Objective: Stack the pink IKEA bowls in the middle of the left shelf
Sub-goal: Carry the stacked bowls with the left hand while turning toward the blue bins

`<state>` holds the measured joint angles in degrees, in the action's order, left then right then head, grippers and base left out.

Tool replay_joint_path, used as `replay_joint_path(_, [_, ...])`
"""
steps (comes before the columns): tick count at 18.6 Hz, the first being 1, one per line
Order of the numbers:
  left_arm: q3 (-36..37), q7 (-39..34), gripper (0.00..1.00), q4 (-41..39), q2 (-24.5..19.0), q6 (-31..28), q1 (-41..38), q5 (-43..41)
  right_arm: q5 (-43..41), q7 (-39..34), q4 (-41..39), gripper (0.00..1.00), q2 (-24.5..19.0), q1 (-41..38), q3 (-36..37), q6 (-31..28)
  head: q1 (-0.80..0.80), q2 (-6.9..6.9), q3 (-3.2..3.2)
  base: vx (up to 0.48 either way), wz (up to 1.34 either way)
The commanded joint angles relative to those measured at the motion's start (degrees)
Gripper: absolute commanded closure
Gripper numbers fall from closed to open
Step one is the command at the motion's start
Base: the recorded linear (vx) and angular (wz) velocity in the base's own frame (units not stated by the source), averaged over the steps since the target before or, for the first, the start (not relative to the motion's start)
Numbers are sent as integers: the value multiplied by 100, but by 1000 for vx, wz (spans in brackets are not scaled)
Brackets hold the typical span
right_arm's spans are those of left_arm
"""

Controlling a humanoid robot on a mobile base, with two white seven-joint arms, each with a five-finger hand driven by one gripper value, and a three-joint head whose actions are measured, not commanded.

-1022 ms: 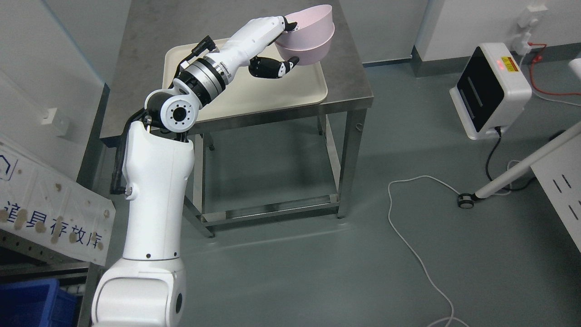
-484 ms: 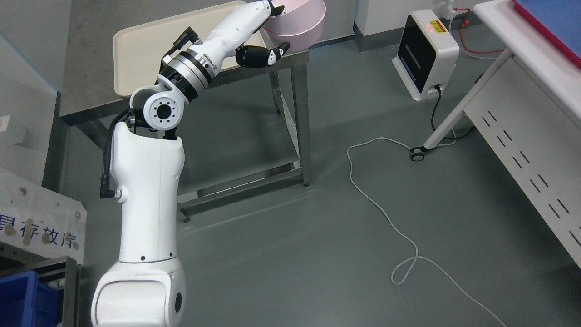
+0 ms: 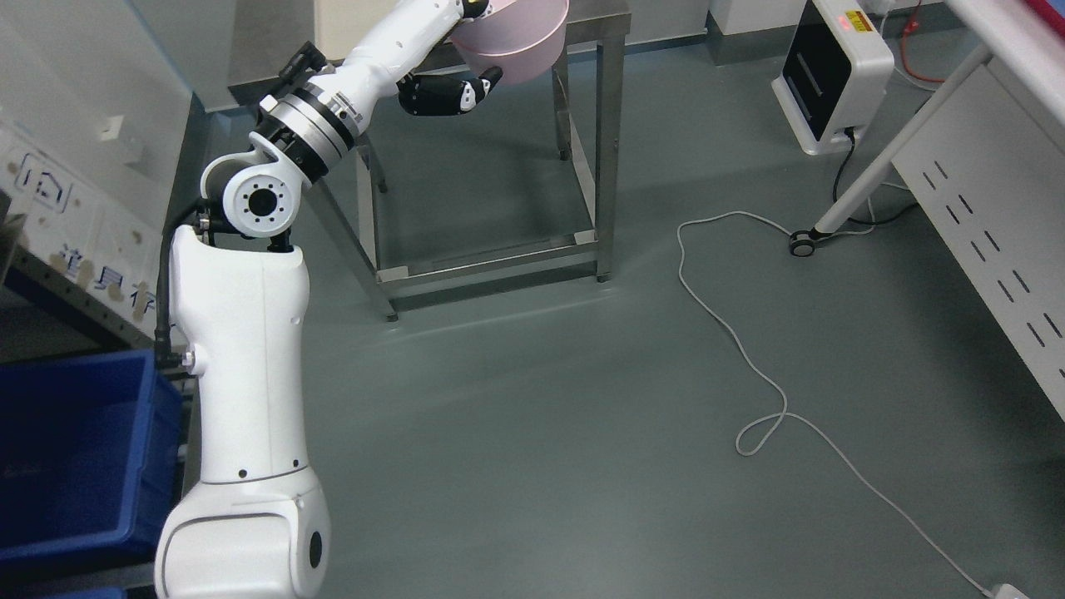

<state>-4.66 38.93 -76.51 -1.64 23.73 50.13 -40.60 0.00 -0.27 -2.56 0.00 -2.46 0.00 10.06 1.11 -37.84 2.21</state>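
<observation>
My left hand (image 3: 466,50) is shut on the pink bowls (image 3: 516,46), a stack held at the top edge of the head view, in front of the steel table (image 3: 603,125). The thumb (image 3: 445,93) sits under the lower bowl and the other fingers hook over the rim. The top of the stack is cut off by the frame. The left arm (image 3: 250,274) rises from the bottom left. A shelf edge with a labelled white board (image 3: 91,249) shows at the far left. The right arm does not show.
A blue bin (image 3: 75,449) sits at the lower left. A white floor unit (image 3: 832,75) stands at the upper right, and a white table (image 3: 990,208) fills the right edge. A white cable (image 3: 749,358) snakes across the grey floor.
The whole picture has shifted, so the camera has turned. The hand still holds the pink bowls, now off the tray and beside the table's front edge. More of the blue bin has come into view.
</observation>
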Motion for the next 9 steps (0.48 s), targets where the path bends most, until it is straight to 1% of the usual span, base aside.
replay_joint_path(1, [-395,45,98,-163,-127,79,-74,17,44,1,1,0,100,0,62,4,0,0,0,-407,346])
replay_joint_path(3, [-352,36,98,-215,64,114,-109,17,44,1,1,0,100,0,62,4,0,0,0,-423,347])
replay_joint_path(5, [-325,36,98,-294,64,123,-232,17,44,1,1,0,100,0,62,4,0,0,0,-334,292])
replay_joint_path(9, [-307,-8,97,-303,64,114,-373,17,44,1,1,0,100,0,62,4,0,0,0,-424,415])
